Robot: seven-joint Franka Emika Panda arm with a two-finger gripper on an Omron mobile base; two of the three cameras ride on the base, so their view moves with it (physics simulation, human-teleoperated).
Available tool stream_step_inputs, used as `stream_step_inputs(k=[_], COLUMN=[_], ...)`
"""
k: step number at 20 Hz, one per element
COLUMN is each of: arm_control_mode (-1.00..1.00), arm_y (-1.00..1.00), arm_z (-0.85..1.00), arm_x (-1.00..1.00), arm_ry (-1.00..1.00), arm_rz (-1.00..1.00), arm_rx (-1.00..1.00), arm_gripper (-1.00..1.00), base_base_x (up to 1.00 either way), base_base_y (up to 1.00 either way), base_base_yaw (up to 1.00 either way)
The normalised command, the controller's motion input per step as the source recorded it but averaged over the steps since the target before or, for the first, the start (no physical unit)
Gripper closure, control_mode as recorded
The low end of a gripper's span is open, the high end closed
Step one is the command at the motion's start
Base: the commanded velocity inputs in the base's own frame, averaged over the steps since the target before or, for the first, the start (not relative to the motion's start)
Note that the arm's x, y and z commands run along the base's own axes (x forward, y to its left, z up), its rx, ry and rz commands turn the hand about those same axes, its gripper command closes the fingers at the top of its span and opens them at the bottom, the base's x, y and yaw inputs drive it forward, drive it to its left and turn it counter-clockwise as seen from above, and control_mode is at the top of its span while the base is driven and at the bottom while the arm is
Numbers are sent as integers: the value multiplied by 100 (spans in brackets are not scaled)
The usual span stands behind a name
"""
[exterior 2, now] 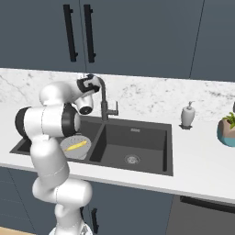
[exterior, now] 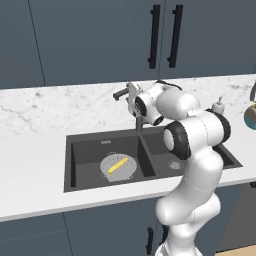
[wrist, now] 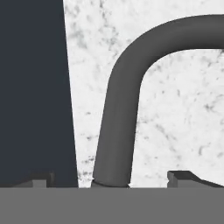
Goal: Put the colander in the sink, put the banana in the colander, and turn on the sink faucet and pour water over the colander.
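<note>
The light-grey colander (exterior: 118, 168) sits in the left basin of the dark sink (exterior: 82, 160), and the yellow banana (exterior: 117, 165) lies inside it. The same colander (exterior 2: 75, 148) and banana (exterior 2: 76, 146) show past the arm in the right base view. Behind the divider rises the dark sink faucet (exterior: 138, 122), its spout end pointing left. My gripper (exterior: 131, 96) is up at the spout's bend, open, with one fingertip (wrist: 183, 177) on each side of the curved faucet tube (wrist: 118, 127). No water is visible.
A white soap dispenser (exterior 2: 187, 114) stands on the counter right of the sink, with a potted plant (exterior 2: 227, 128) further right. Dark cabinets (exterior: 100, 35) hang above the marble backsplash (wrist: 175, 109). The right basin (exterior 2: 137, 142) holds nothing but its drain.
</note>
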Motion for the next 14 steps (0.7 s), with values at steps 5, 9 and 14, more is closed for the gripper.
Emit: stream_step_inputs(k=[5, 9, 14], arm_control_mode=[-100, -100, -100], arm_y=[-26, -1, -17], arm_z=[51, 10, -20], arm_x=[-35, -43, -45], arm_ry=[0, 11, 30], arm_rz=[-15, -15, -15], arm_rx=[17, 1, -8], arm_gripper=[-100, -100, -100], base_base_x=[0, 0, 0], base_base_y=[0, 0, 0], base_base_yaw=[0, 0, 0])
